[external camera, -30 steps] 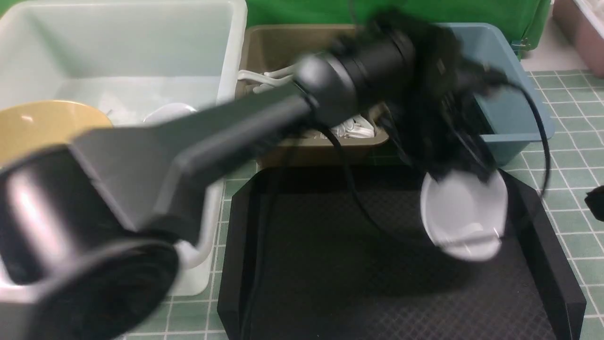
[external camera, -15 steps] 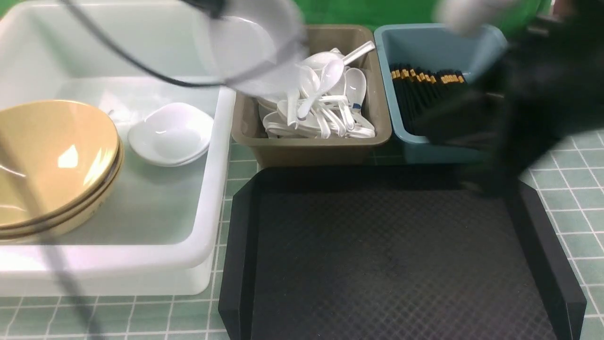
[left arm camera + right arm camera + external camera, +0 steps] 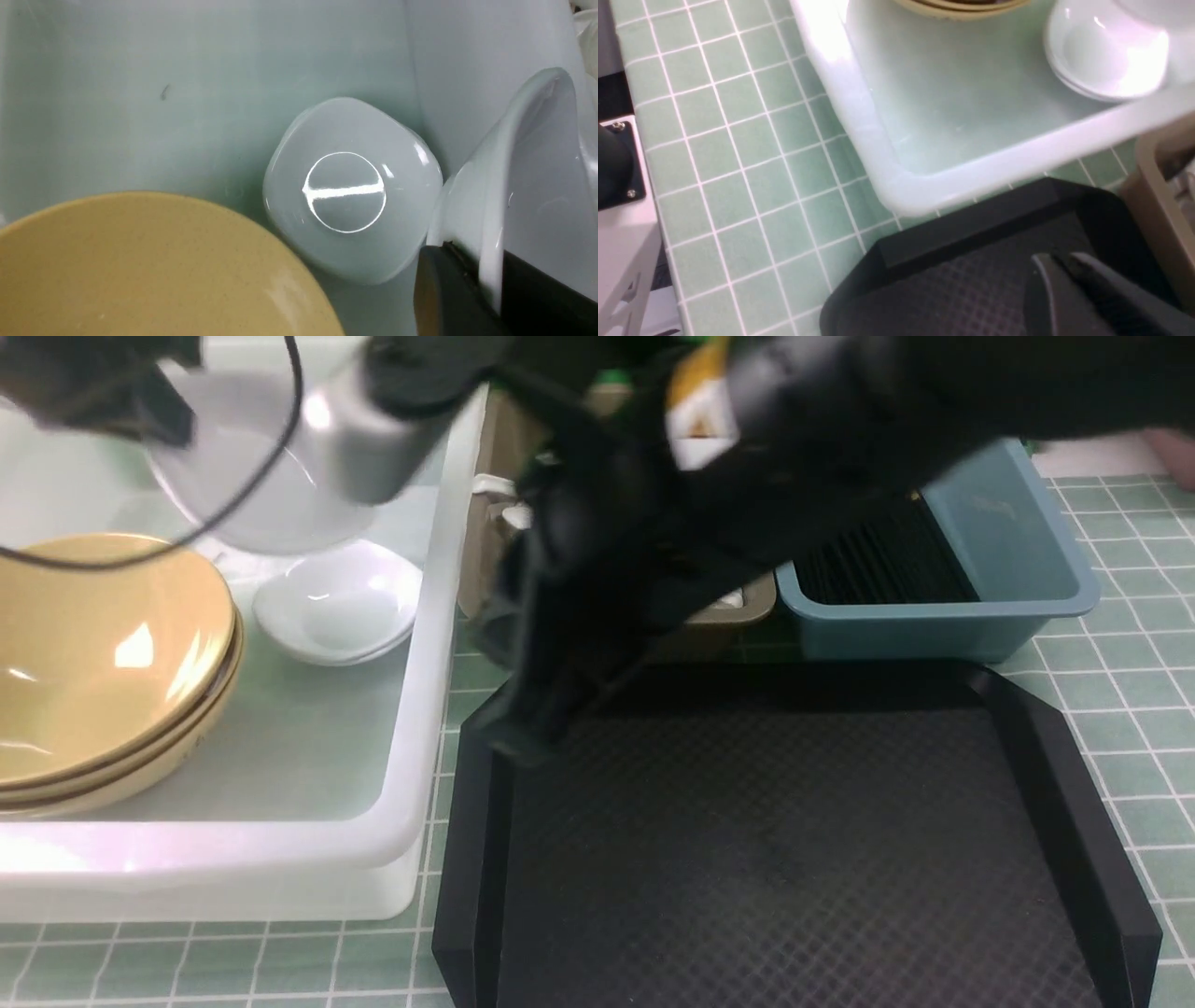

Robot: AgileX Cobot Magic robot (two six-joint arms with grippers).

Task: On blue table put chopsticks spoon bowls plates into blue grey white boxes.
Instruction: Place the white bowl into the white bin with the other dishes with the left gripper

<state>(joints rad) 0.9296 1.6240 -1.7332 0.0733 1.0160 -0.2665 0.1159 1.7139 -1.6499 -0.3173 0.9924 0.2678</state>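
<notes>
White plastic bowl (image 3: 252, 476) hangs tilted over the white plastic box (image 3: 411, 784). The left gripper (image 3: 486, 289) pinches its rim, with the small square white dish (image 3: 350, 186) below, just beside. The right gripper (image 3: 1057, 275) is closed, empty and farther off, over the black tray (image 3: 924, 252).

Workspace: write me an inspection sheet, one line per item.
Surface: green tiled mat, black tray bare.
Job's things: tan bowls and white dish in white box; chopsticks in blue box; grey box mostly hidden.
Clutter: nothing seen.
Grippers: left gripper clamps white bowl over white box; right gripper looks shut, empty.
Cables: black cable crosses the bowl.
Surroundings: white mount plate.
</notes>
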